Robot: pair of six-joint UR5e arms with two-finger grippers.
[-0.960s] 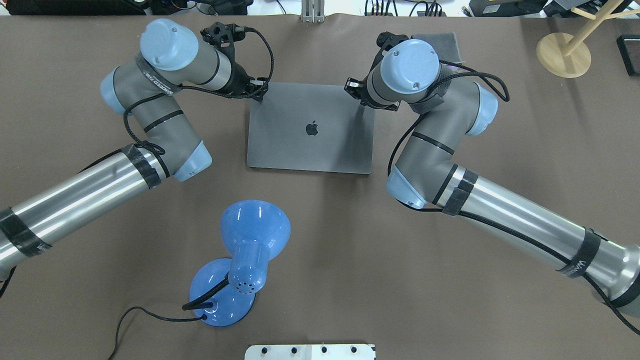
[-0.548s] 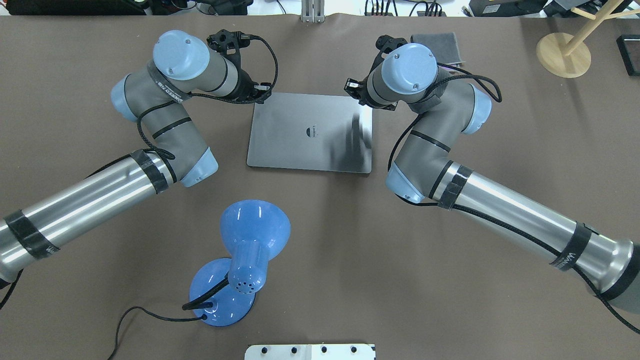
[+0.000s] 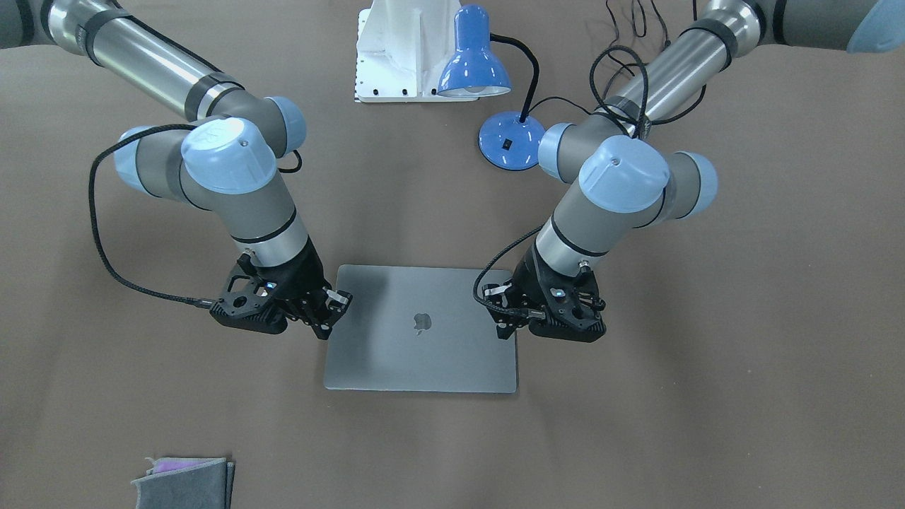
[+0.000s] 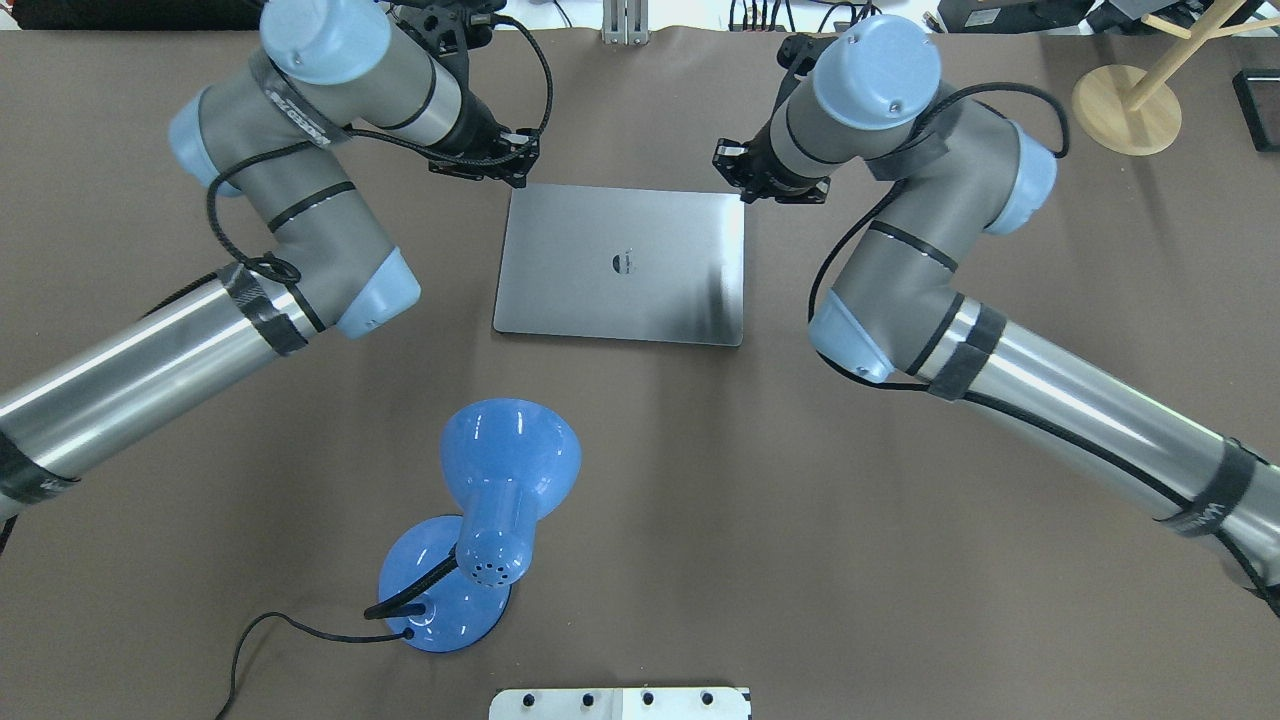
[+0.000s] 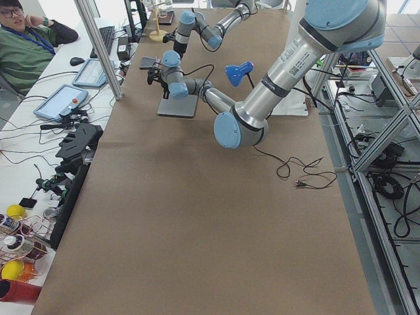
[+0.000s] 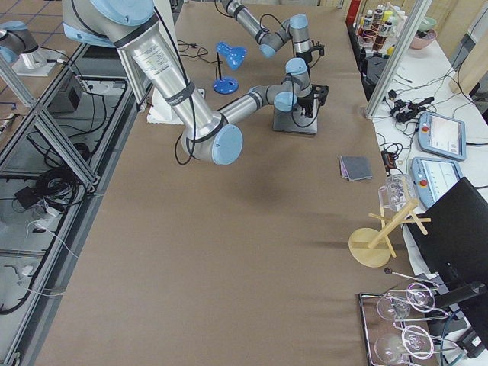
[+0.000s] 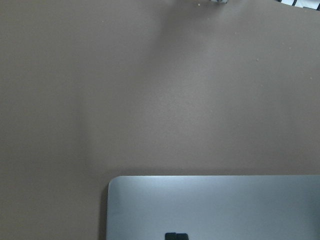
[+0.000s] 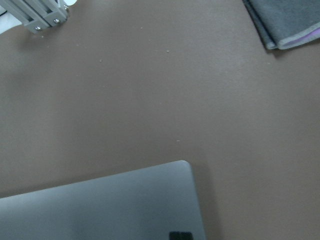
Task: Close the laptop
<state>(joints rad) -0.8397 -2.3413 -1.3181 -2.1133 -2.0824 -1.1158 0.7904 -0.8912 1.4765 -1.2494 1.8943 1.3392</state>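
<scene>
The space-grey laptop [image 4: 620,265] lies shut and flat on the brown table, apple logo up; it also shows in the front view [image 3: 421,332]. My left gripper [image 4: 520,175] hangs above its far left corner, and shows in the front view [image 3: 503,326]. My right gripper [image 4: 742,190] hangs above its far right corner, and shows in the front view [image 3: 327,326]. Both look shut and empty, clear of the lid. The left wrist view shows the lid corner [image 7: 210,205] below; the right wrist view shows the other corner [image 8: 110,205].
A blue desk lamp [image 4: 500,500] with its cable stands near the robot side. A folded grey cloth [image 3: 184,481] lies at the far edge, also in the right wrist view [image 8: 290,20]. A wooden stand [image 4: 1127,105] is at the far right.
The lid came down from slightly raised to flat on the base. Both grippers then rose off the lid and drew back toward its far corners.
</scene>
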